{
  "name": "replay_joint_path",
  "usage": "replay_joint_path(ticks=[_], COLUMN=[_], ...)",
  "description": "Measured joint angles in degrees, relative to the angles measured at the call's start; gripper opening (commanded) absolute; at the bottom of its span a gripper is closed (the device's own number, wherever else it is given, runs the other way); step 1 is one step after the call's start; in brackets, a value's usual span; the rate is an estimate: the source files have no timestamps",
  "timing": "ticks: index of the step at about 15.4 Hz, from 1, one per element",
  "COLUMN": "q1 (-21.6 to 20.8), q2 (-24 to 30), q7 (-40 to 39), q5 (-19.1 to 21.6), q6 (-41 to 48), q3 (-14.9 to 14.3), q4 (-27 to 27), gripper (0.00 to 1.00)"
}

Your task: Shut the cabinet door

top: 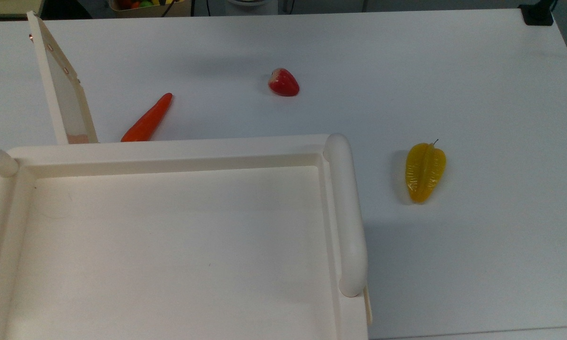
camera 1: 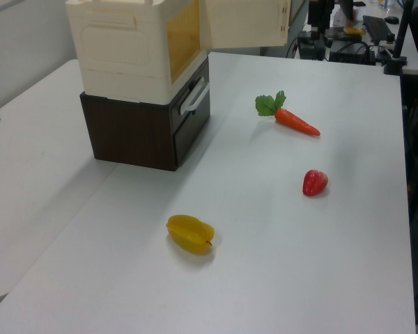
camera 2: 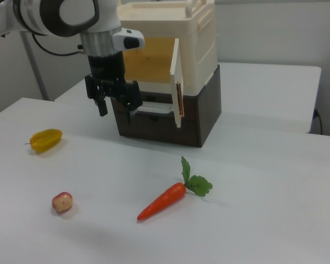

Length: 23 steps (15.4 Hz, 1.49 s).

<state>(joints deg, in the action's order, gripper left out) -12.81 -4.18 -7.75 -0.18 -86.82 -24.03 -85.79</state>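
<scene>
The cabinet (top: 170, 236) fills the lower left of the top view, nearest the lens, its tray-like top edged with rounded rails; in the right view it sits on a dark brown drawer unit (camera 2: 170, 118). The white table (top: 453, 71) spreads around it. The cabinet door (top: 61, 87) stands swung open at the upper left of the top view. In the right view the gripper (camera 2: 116, 105) hangs in front of the opening with its fingers spread, holding nothing. A carrot (top: 147, 120) lies just beside the door, a yellow starfruit (top: 424, 172) at right, a strawberry (top: 283, 82) upper centre.
</scene>
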Motion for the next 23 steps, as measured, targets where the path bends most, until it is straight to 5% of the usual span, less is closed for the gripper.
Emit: replay_joint_path(ticks=[23], q1=[-0.13], q2=[-0.09], q7=[-0.03], q5=[1.19], q6=[0.08], q3=[0.13], q4=[-0.79], gripper=[1.00])
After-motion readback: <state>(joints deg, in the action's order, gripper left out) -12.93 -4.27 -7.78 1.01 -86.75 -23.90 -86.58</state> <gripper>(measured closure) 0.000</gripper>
